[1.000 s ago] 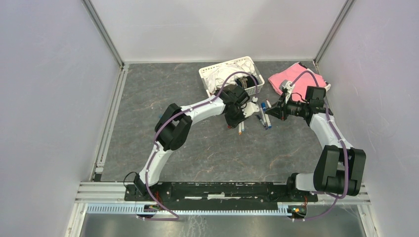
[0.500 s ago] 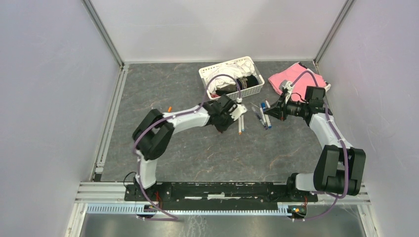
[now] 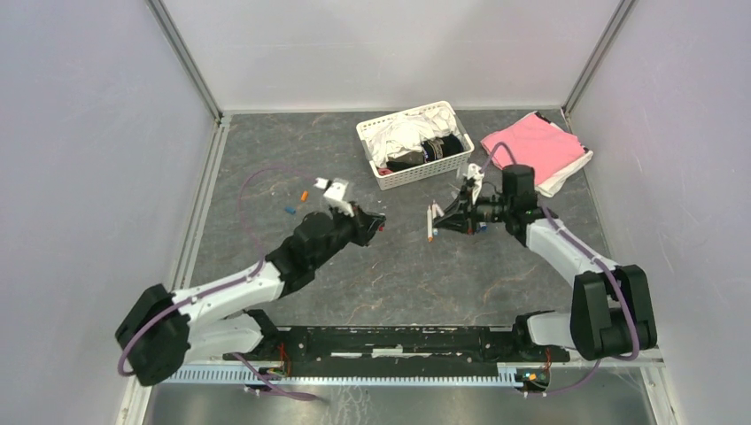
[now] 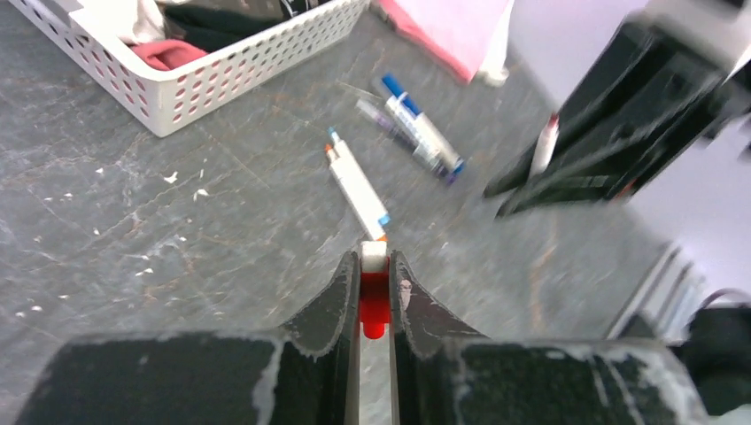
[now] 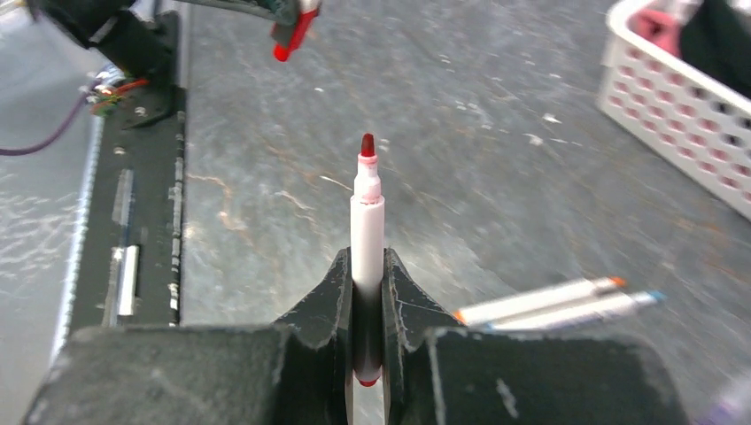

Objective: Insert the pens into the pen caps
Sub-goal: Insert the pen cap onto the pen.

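My left gripper [image 4: 375, 261] is shut on a small red pen cap [image 4: 374, 305]; in the top view it [image 3: 375, 225] hovers left of the table's middle. My right gripper [image 5: 367, 261] is shut on a white pen [image 5: 367, 217] whose bare red tip points at the left gripper and its cap [image 5: 292, 35], with a gap between them. In the top view the right gripper [image 3: 448, 221] is beside two white pens [image 3: 431, 223] lying on the table. These [image 4: 359, 190] and two blue-ended pens [image 4: 421, 137] show in the left wrist view. Orange [image 3: 304, 195] and blue [image 3: 289, 211] caps lie far left.
A white basket [image 3: 447, 165] of cloths stands at the back, also in the left wrist view [image 4: 204, 84] and right wrist view [image 5: 682, 102]. A pink cloth [image 3: 536, 142] lies at the back right. Grey walls close in both sides.
My left arm has swung away from the pens by the basket, to the front and left. My right gripper has moved left toward the table's middle with its pen.
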`<state>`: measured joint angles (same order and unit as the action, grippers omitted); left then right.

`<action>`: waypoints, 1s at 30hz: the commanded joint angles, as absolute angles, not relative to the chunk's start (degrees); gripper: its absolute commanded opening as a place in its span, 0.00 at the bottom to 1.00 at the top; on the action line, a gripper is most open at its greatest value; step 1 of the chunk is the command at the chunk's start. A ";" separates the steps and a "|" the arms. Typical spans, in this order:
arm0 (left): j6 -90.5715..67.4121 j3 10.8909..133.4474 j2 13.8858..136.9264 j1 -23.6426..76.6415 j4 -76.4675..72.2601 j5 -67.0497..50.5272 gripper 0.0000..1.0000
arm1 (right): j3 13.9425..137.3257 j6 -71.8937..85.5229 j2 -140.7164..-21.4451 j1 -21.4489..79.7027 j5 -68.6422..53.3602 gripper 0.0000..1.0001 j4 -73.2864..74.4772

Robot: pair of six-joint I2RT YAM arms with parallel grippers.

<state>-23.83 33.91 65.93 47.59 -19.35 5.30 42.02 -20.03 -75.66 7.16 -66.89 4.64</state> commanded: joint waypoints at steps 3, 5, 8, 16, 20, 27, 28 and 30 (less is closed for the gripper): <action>-46.85 21.05 55.84 47.55 -43.18 15.87 0.02 | 33.13 8.01 -71.72 15.59 -66.21 0.00 -26.67; -51.00 18.09 53.61 47.55 -45.66 19.49 0.02 | 30.23 15.55 -70.90 17.99 -64.27 0.00 -34.75; -56.32 15.41 51.33 47.61 -46.40 24.68 0.02 | 27.19 23.84 -70.24 21.50 -60.83 0.00 -42.30; -59.86 15.95 53.81 48.82 -48.33 27.53 0.02 | 26.09 30.76 -73.26 30.19 -56.70 0.00 -46.24; -59.15 16.70 56.74 50.29 -51.56 27.51 0.02 | 26.42 30.59 -74.15 33.26 -55.74 0.00 -45.34; -56.77 18.91 61.61 53.49 -55.31 27.33 0.02 | 27.54 30.41 -76.26 35.23 -53.64 0.00 -42.16; -56.58 19.08 62.07 53.91 -55.89 27.33 0.02 | 27.68 30.43 -76.51 35.28 -53.41 0.00 -41.85; -56.11 19.30 62.99 54.57 -57.13 27.45 0.02 | 27.86 30.45 -76.79 35.39 -53.18 0.00 -41.47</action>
